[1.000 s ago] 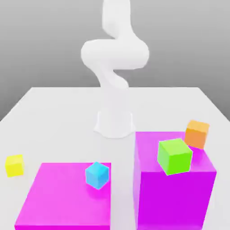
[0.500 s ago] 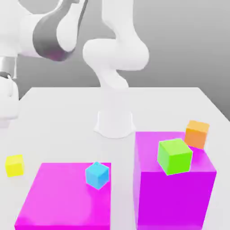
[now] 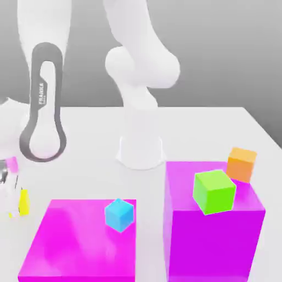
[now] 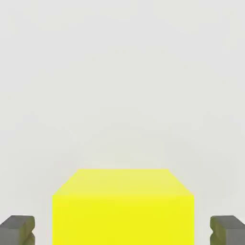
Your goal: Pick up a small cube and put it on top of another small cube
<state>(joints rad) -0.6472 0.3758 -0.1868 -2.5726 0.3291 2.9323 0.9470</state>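
White surface [image 3: 193, 129], pale, runs under the whole scene; grey backdrop behind. White arm [image 3: 142, 44], base on the surface near the middle of the exterior view, with a further section reaching down at the exterior view's left, dark-edged link with FRANKA lettering.

Tall purple block [image 3: 215, 242] at the exterior view's right, lighter top, darker front. Flat magenta slab [image 3: 82, 242] at the exterior view's left of it, lower, strip of surface between the two.

Hand [image 4: 122, 231] low at the exterior view's left edge, partly cut off there. Hand is spread: fingers [image 4: 18, 230] well apart, one on each side of the yellow cube, visible gap on both sides, neither touching it.

Green cube [image 3: 213, 191] over the front part of the purple block's top, turned at an angle; exact contact can't be told. Orange cube [image 3: 241, 164] behind it, by the block's edge at the exterior view's right; can't tell if it rests on the block. Blue cube [image 3: 119, 215] at the slab's edge nearer the purple block, corner turned forward. Yellow cube [image 4: 123, 217] on the surface, beside the slab and apart from it, partly covered by the hand in the exterior view.
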